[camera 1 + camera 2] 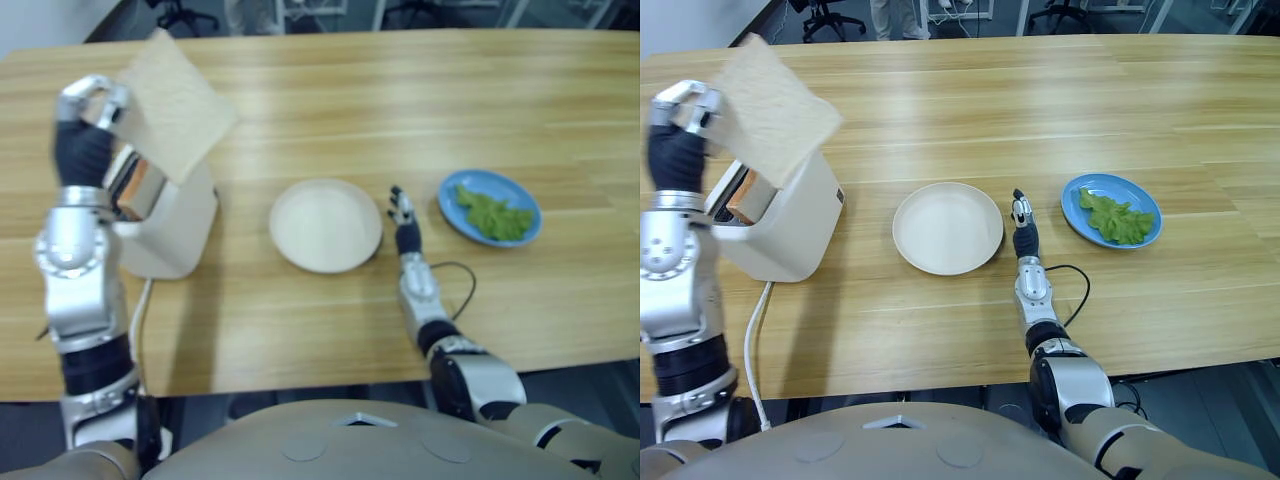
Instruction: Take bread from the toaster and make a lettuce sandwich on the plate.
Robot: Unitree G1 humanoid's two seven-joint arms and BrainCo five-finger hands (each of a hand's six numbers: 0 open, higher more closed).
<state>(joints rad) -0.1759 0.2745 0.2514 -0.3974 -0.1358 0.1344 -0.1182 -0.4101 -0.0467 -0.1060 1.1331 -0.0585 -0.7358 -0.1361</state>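
Desk seen from the robot's head. Left hand, raised over the left edge, fingers closed on one corner of a pale bread slice held tilted above the toaster; a browner slice stands in the slot. Empty cream plate at mid-desk, nearer the front edge. Right hand, fingers straight and holding nothing, hovers just above the desk between this plate and a blue plate bearing lettuce

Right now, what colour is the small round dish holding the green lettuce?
Blue. The small round dish shows it best in the right eye view.
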